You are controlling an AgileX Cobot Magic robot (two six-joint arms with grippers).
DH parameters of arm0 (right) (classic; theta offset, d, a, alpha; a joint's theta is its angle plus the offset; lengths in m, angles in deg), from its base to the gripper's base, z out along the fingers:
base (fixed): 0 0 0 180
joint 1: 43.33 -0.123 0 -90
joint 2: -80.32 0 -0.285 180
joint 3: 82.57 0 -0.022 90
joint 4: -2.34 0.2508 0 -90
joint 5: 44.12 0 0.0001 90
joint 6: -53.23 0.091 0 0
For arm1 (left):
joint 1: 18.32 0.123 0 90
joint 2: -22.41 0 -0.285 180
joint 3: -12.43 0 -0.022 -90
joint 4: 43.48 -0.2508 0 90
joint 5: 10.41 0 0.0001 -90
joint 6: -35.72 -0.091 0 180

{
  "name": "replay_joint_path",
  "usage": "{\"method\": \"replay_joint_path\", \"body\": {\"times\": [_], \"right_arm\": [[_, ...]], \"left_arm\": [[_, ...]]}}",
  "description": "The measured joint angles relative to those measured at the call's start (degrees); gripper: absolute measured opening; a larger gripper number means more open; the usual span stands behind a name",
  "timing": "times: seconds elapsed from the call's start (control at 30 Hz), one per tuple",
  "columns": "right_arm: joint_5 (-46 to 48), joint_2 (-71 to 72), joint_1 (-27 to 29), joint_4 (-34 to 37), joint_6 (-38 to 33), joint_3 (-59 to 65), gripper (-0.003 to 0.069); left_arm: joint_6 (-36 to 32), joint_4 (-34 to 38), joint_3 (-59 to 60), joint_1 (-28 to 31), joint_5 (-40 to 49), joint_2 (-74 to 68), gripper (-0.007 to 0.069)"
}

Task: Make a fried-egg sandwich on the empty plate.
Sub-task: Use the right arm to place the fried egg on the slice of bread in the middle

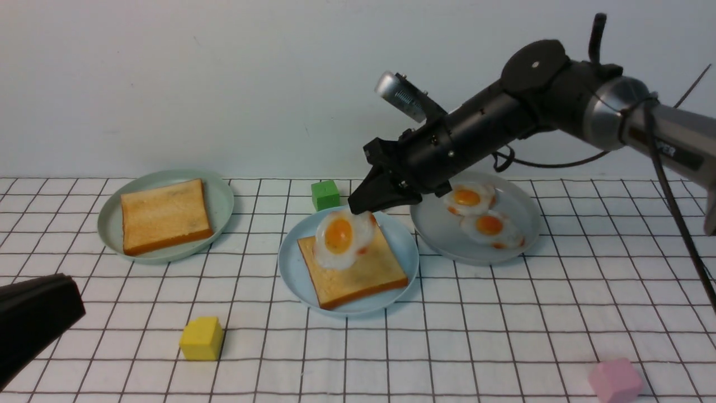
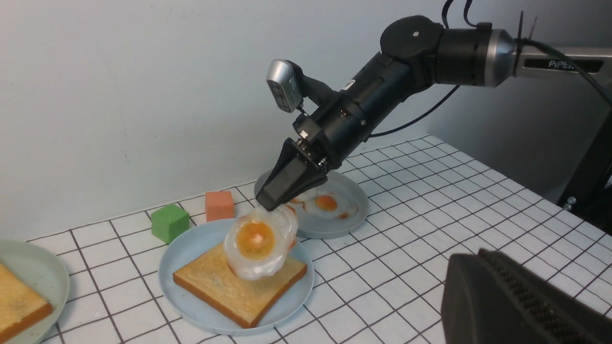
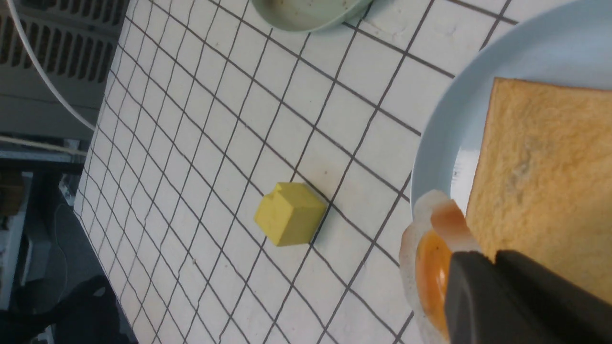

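1. Fried egg (image 1: 341,238) carries no writing. The only lettering is on the right arm (image 2: 392,91): its grey tube reads "PiPE" in the left wrist view, with the end of the word hidden. The front view shows only "PER".
2. The egg hangs directly below the right claw (image 1: 364,209), whose black fingers are pinched onto its upper rim.
3. It hangs over the toast slice (image 1: 358,274) lying on the light blue plate (image 1: 291,268) at the middle of the bench (image 1: 503,336). I cannot tell whether its lower rim touches the toast.
4. The egg is tipped nearly upright, with the yolk facing the front camera. Its long axis runs from the claw tips down towards the toast.
5. That toast lies flat, askew to the grid lines, with one corner towards the near side.
6. The second toast slice (image 1: 165,215) lies flat on the pale green plate (image 1: 221,196), well to the left.
7. The left claw (image 1: 67,291) is held high above the bench at the near left, apart from everything. It is closed.
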Motion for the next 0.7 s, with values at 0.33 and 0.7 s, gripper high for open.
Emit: {"method": "replay_joint_path", "body": {"times": [0.33, 0.7], "right_arm": [[-5.2, -4.0, 0.0, 2.1, 2.2, 0.0, 0.0047], [-6.7, -4.1, 0.1, -8.6, 10.3, 0.0, 0.0374]], "left_arm": [[0.0, -0.2, 0.0, 0.0, 0.8, 0.0, -0.001], [1.9, -0.2, 0.0, 0.0, 3.6, -0.2, -0.001]]}}
